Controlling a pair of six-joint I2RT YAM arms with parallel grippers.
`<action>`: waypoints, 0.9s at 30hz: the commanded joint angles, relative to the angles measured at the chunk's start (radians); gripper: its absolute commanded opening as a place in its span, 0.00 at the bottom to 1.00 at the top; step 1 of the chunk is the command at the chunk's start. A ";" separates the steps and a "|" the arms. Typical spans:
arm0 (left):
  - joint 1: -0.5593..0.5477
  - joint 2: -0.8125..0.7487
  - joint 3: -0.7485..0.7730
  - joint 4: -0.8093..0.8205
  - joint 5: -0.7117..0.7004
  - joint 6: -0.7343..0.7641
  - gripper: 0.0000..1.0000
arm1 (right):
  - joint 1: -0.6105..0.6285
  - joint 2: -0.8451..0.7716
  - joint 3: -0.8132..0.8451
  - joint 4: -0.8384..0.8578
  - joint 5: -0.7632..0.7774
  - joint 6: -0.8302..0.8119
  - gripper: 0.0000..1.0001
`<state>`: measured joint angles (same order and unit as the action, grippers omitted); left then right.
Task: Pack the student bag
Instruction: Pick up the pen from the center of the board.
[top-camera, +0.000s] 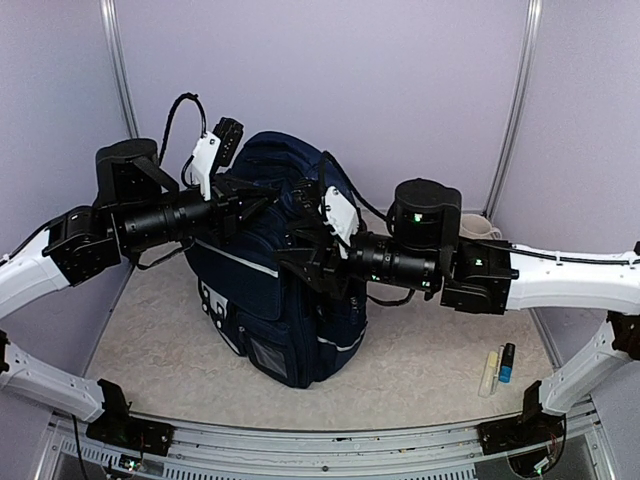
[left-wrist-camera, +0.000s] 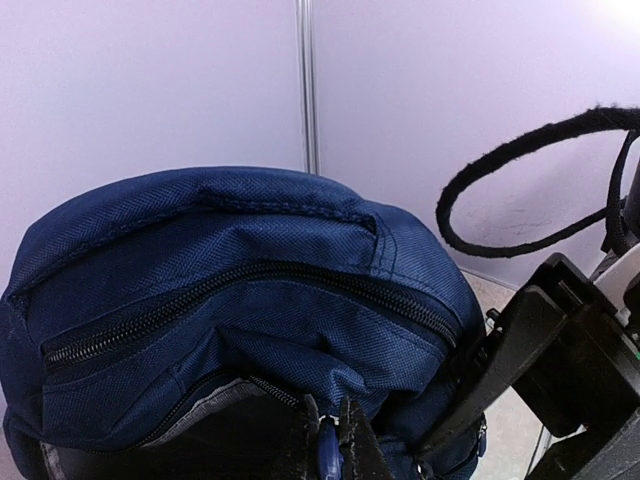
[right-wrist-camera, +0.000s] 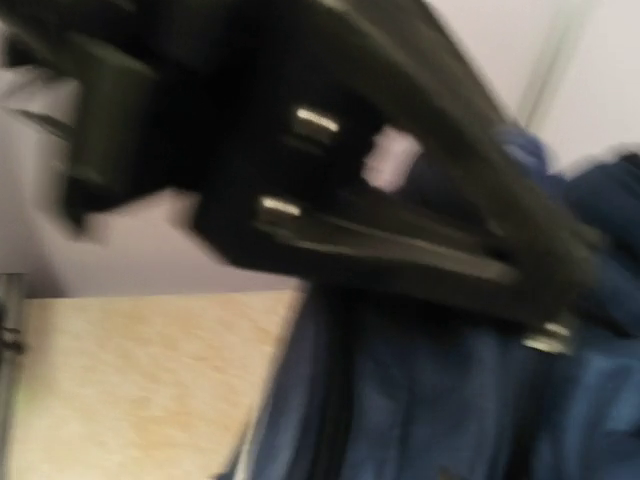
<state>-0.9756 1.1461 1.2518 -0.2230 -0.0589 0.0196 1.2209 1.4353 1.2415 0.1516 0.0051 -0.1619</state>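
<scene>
Where the left gripper (left-wrist-camera: 330, 440) is clenched, a blue zip pull (left-wrist-camera: 327, 458) is pinched at the top of the student bag (top-camera: 270, 300), which is stood upright on the table (top-camera: 160, 340). The right gripper (top-camera: 300, 258), seen against the bag's side, is partly open.

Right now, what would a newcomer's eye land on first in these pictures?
The navy bag standing upright in the middle grabs the eye, with a pincer at each side of its upper part. The left pincer is shut on the bag by a parted zip; the right pincer is at the bag's right side, partly open. To the right, a mug stands by the wall and two pens lie near the front.
</scene>
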 joint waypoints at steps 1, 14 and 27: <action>-0.005 -0.070 0.004 0.106 -0.033 0.009 0.00 | -0.010 0.026 0.085 -0.014 0.219 -0.023 0.51; -0.005 -0.075 -0.021 0.133 -0.002 0.008 0.00 | -0.027 0.162 0.183 -0.079 0.249 -0.038 0.33; -0.004 -0.091 -0.106 0.275 -0.039 0.010 0.15 | -0.035 0.187 0.189 -0.083 0.153 -0.024 0.00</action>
<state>-0.9771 1.0939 1.1633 -0.1253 -0.0948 0.0235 1.1950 1.5898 1.4139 0.1070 0.1932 -0.1898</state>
